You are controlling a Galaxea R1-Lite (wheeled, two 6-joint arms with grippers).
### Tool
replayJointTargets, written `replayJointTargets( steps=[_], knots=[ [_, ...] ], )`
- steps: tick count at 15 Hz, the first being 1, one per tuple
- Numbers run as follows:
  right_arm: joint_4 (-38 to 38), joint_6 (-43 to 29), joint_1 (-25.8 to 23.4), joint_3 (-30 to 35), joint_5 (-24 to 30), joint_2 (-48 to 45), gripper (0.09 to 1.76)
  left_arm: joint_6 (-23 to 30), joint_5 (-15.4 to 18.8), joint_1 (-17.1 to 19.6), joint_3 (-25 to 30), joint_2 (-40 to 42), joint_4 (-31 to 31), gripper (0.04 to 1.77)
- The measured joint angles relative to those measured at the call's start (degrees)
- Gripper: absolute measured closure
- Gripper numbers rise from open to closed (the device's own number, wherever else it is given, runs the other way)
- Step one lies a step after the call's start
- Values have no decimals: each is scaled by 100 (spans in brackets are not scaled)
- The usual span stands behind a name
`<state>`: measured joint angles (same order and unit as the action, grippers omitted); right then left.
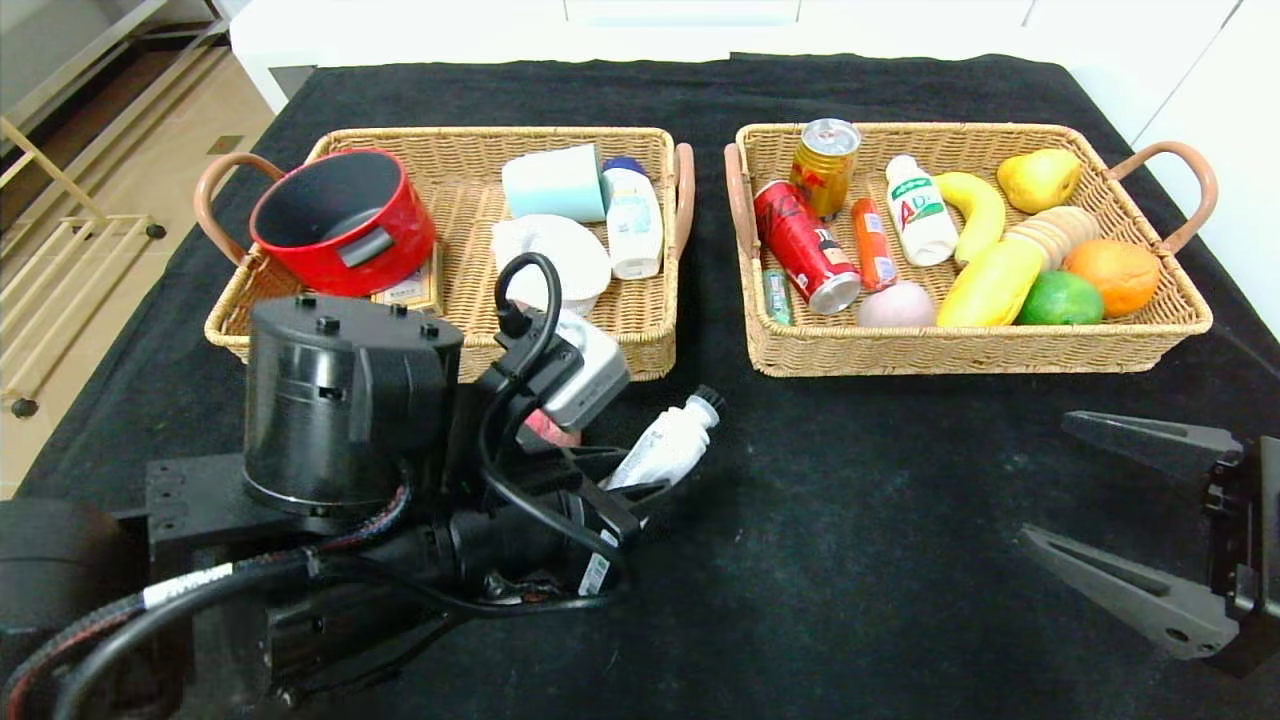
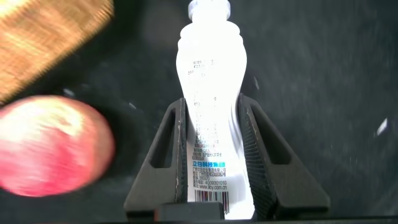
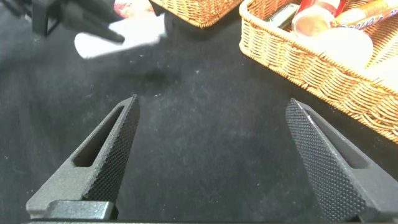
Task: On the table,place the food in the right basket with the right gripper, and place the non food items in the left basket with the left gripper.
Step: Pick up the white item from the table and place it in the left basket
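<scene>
Left wrist view: left gripper (image 2: 214, 149) fingers pinch the white plastic bottle (image 2: 210, 93) beside a peach (image 2: 53, 146); right gripper (image 1: 1130, 520) fingers spread above the bench (image 1: 850, 500).

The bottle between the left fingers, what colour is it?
White, with a barcode label; the bottle shows best in the left wrist view.

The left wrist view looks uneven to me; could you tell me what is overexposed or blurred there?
In the left wrist view the white bottle is blown out by glare above its label, while the peach and basket corner are soft and blurred; the head view shows only the basket more clearly.
</scene>
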<state>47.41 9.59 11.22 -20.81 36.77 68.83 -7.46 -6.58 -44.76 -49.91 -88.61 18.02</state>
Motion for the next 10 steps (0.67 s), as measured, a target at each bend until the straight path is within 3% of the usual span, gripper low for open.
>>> replayJointTargets(
  steps=[6, 10],
  knots=[
    [5, 2, 2, 9, 2, -9, 14, 400, -68, 404, -1045, 30, -441, 121],
    [2, 2, 7, 9, 2, -30, 14, 413, -105, 756, -1436, -9, -457, 121]
  ],
)
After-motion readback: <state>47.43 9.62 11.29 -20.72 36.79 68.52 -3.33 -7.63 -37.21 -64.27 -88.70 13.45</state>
